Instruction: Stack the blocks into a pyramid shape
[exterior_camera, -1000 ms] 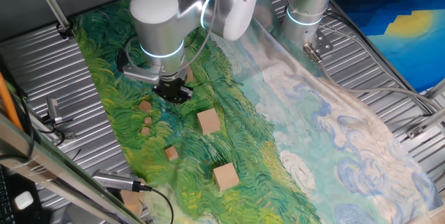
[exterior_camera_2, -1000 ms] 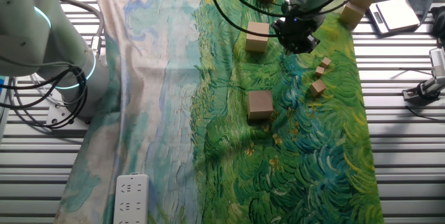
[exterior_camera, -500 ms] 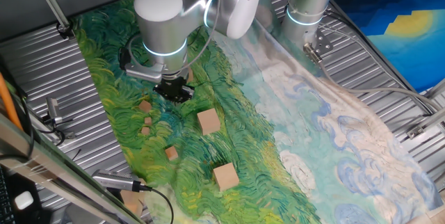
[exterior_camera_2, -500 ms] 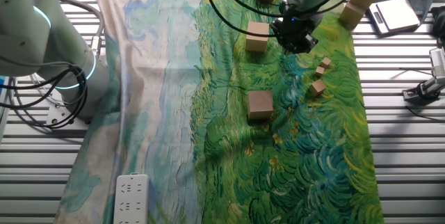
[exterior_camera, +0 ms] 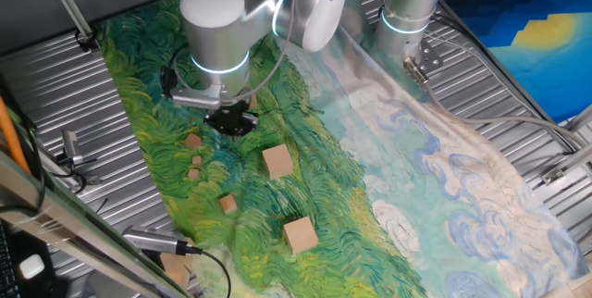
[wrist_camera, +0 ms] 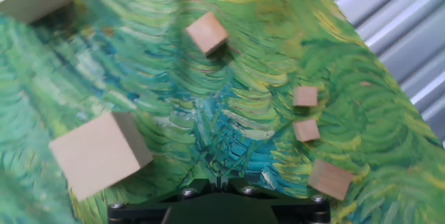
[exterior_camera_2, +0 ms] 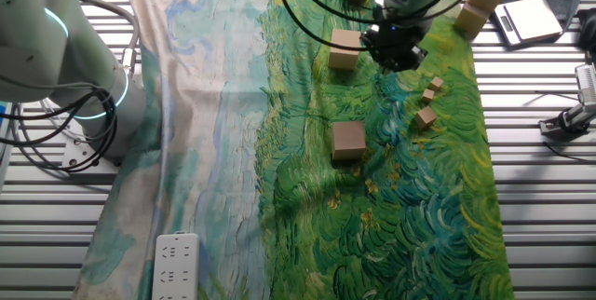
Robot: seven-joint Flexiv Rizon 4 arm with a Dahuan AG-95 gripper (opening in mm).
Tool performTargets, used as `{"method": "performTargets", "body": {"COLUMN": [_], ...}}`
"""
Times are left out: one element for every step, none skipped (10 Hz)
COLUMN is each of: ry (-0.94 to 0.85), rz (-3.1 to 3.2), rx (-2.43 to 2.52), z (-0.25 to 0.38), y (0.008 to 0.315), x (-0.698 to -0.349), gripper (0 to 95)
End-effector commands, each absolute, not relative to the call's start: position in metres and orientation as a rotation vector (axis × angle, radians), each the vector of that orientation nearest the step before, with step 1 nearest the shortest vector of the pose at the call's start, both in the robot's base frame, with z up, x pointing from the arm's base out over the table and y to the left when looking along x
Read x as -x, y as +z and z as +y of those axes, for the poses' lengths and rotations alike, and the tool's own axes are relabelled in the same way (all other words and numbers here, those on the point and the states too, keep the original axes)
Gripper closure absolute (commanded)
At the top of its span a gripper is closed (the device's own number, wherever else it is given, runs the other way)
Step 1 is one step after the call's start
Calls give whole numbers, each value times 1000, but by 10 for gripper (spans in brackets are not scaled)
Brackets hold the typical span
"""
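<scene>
Green swirl-painted cloth [exterior_camera: 305, 164] covers the ribbed metal table [exterior_camera_2: 549, 207]. Plain light-tan wooden cubes lie scattered on it: larger ones [exterior_camera: 277, 161] [exterior_camera: 300, 234], smaller ones [exterior_camera: 192, 141] [exterior_camera: 228, 204]. Above them hangs the black pincer [exterior_camera: 229, 120]; its fingers are closed.

In the one fixed view, two big blocks lay apart on the cloth [exterior_camera: 444, 178] that covered the desk [exterior_camera: 55, 85]: one block [exterior_camera: 277, 162] near the middle, another [exterior_camera: 300, 235] nearer the front edge. Three small blocks [exterior_camera: 193, 141] sat close together to its left, a fourth [exterior_camera: 228, 204] below them. The arm's head [exterior_camera: 230, 120] hung over the cloth behind the small blocks, touching none
</scene>
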State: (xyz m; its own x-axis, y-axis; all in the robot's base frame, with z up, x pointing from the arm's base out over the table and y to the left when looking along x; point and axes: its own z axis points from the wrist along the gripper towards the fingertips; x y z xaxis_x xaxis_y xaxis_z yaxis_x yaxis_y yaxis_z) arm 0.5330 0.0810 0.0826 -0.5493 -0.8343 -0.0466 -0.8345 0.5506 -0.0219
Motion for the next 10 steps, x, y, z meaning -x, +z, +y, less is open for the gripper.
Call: {"method": "performTargets", "body": {"ry": [17,17,20,15,32,41,73,85,93,86], "rz": [2672,2668,2662,2667,2656,2659,2655,2672,2688,2694], "rx": [1556,1568,1585,1599,1612,1612,1620,1618,1608,1609], "z": [82,82,82,82,82,82,82,85,96,106], "y": [82,82,82,82,82,82,82,83,86,89], "x": [-533,-533,-533,-533,-533,-533,-533,-532,-528,-522], "gripper": [950,950,950,950,950,950,950,950,950,950]}}
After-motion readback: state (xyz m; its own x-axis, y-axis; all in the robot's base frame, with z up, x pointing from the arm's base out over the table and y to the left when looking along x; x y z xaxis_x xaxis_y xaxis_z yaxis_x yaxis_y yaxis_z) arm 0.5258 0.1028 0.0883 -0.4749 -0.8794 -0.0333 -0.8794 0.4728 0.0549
